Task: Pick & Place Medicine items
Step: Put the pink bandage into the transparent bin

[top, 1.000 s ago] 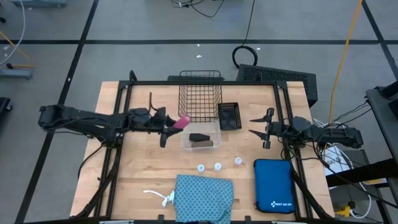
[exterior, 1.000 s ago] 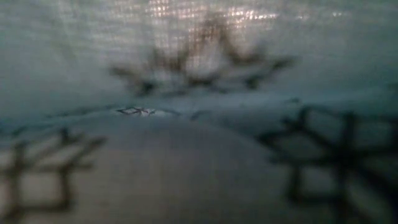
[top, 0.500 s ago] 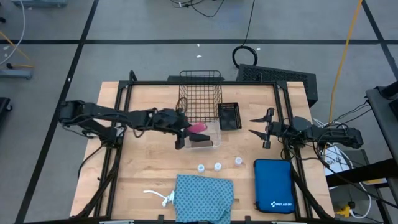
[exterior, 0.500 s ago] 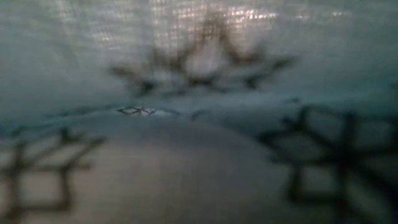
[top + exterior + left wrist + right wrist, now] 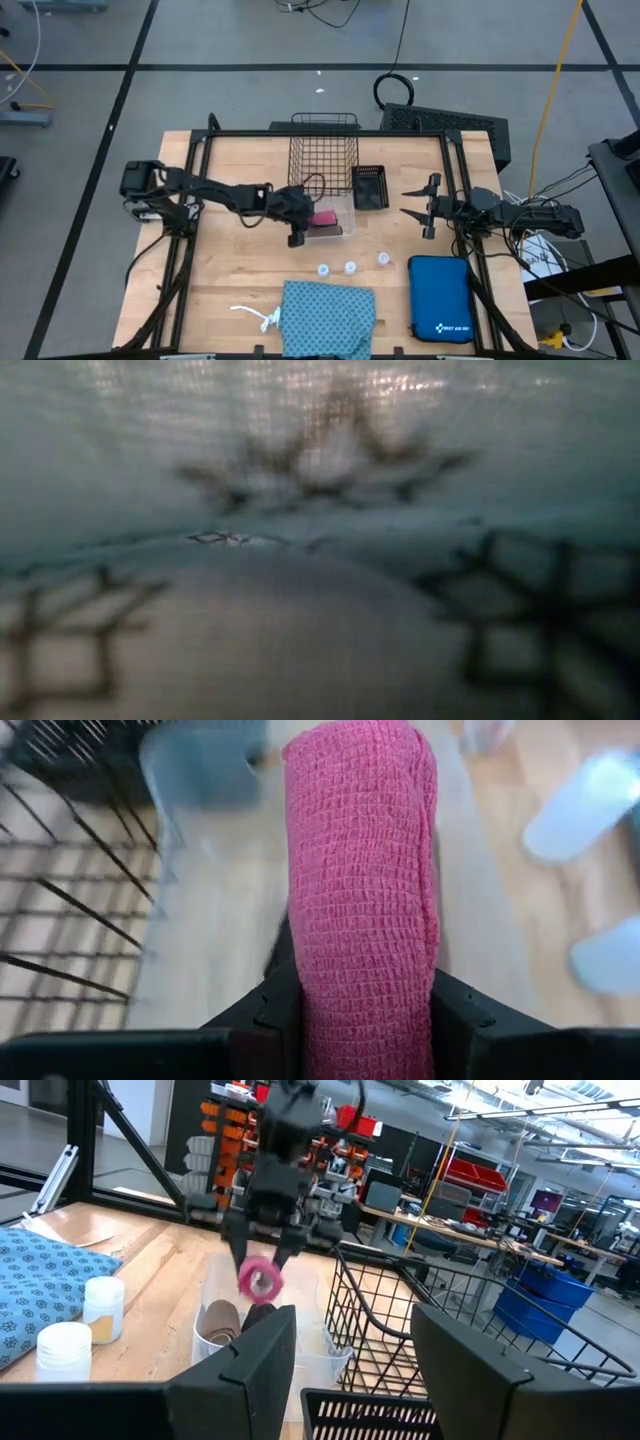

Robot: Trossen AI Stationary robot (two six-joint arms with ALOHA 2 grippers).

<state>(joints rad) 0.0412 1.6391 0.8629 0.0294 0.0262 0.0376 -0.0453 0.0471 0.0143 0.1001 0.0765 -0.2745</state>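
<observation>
- Two arms reach over the wooden table (image 5: 230,270); the left gripper (image 5: 309,219) is above a clear plastic bin (image 5: 345,213) near the table's middle, its jaws clamped on a pink roll (image 5: 362,890).
- From the left wrist camera the pink roll stands lengthwise between the two dark fingers (image 5: 275,1005), its woven gauze surface filling the middle of that view.
- From the right wrist camera the pink roll (image 5: 260,1280) hangs just above the bin's opening, and a brown roll (image 5: 220,1321) lies inside the bin (image 5: 305,1355).
- The right gripper (image 5: 417,211) waits near the table's right side, well apart from the bin, with its jaws spread wide.
- Three white-capped vials (image 5: 350,267) stand in a loose row on the table in front of the bin.
- A teal patterned cloth (image 5: 328,318) with a white string (image 5: 258,316) lies at the front edge; it covers the low camera completely.
- A blue zip case (image 5: 441,299) lies at the front right.
- A wire basket (image 5: 322,150) stands behind the bin, with a small black tray (image 5: 369,186) just to its right.
</observation>
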